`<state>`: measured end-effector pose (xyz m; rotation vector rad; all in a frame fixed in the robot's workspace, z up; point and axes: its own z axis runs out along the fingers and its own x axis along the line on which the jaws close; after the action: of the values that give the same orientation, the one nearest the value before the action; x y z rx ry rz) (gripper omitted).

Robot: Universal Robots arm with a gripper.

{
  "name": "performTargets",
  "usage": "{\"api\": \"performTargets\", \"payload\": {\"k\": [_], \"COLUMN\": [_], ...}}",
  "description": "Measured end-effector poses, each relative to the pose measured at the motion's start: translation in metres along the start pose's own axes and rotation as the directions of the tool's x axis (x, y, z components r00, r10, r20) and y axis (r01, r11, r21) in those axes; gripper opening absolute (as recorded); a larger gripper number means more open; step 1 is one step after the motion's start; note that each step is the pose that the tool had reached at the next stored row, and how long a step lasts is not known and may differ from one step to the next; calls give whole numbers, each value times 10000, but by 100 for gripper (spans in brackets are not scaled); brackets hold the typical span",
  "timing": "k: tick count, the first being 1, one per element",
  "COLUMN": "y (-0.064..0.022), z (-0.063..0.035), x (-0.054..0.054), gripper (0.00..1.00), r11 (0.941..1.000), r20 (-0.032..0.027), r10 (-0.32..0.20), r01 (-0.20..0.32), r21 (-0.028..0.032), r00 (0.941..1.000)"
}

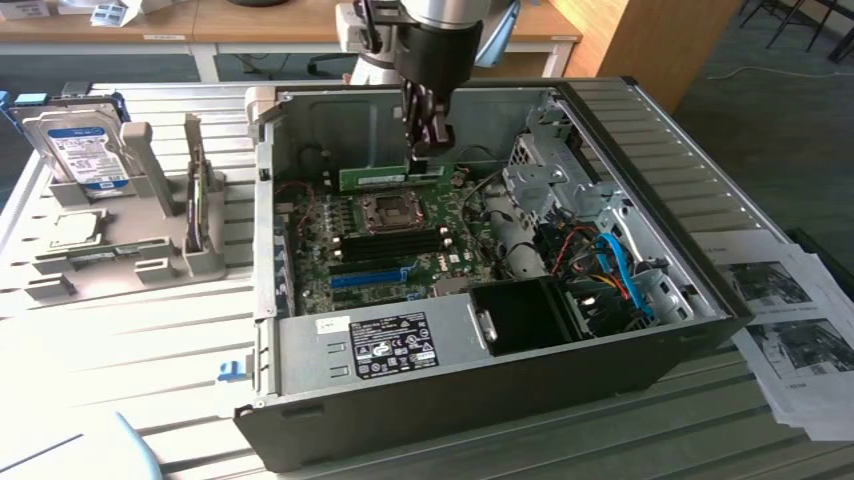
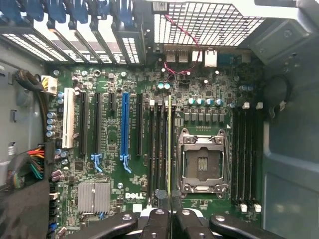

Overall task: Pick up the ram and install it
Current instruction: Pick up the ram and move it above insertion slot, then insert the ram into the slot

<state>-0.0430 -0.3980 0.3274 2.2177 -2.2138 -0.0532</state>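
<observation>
Now the slatted desk (image 1: 134,330) carries an open computer case (image 1: 694,200) lying on its side, with loose printed papers (image 1: 787,330) just beside it at the exterior view's right. At the exterior view's left stands a grey rack (image 1: 120,250) with a hard drive (image 1: 80,145) upright in it.

The arm (image 1: 434,40) comes down from above, its last section close to vertical, and reaches into the open top of the case over the far part of the green motherboard (image 1: 387,260). The claw (image 1: 427,152) points straight down at the board.

It is clamped together on the ram (image 1: 387,177), gripping the stick at its upper edge near one end, so that most of the length juts toward the exterior view's left. The stick is held level and on edge, above the board and beyond the processor socket (image 1: 391,209).

From the wrist, the stick shows edge-on as a thin line between the two fingertips (image 2: 160,195), running parallel to the long black slots (image 2: 157,149) beside the socket. Whether its lower edge touches a slot cannot be told.
</observation>
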Motion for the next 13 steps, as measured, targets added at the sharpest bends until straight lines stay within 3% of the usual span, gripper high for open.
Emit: {"api": "performTargets", "payload": {"k": [13], "y": [1], "z": [-21], "x": [0], "gripper": [11], "r11": [10000], "r20": [0], "r10": [0], "r01": [0], "r21": [0], "r00": [10000]}}
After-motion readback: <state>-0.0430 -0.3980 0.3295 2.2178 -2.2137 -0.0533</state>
